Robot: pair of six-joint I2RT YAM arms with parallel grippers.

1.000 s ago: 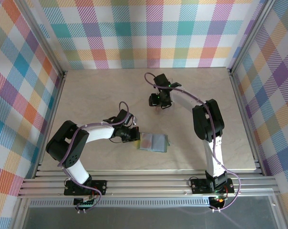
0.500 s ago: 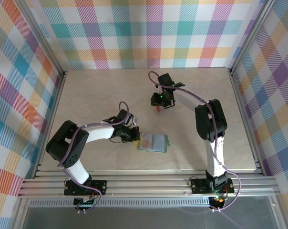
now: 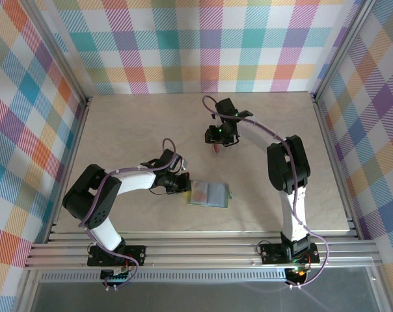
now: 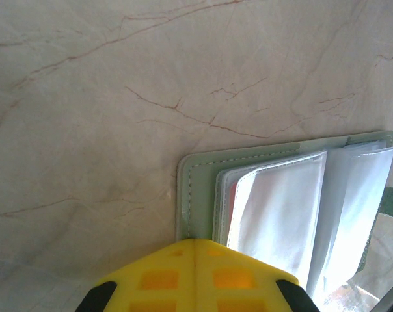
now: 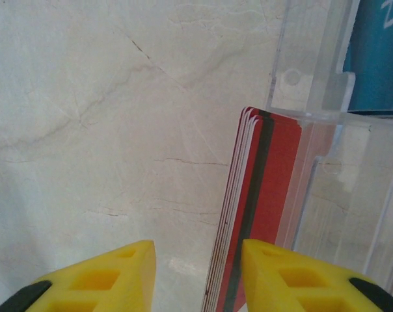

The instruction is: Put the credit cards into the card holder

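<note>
Credit cards (image 5: 265, 195), a red stack, stand ungrasped in a clear rack (image 5: 326, 97) between the right gripper's (image 5: 198, 260) parted fingers, upper centre; the green card holder (image 3: 211, 194) lies open mid-frame, the closed left gripper (image 4: 194, 250) on its left edge, so most loading apparently remains.

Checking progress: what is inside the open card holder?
One pale card with an orange-red mark sits in a clear sleeve of the card holder; anything beneath the other sleeves is hidden.
</note>
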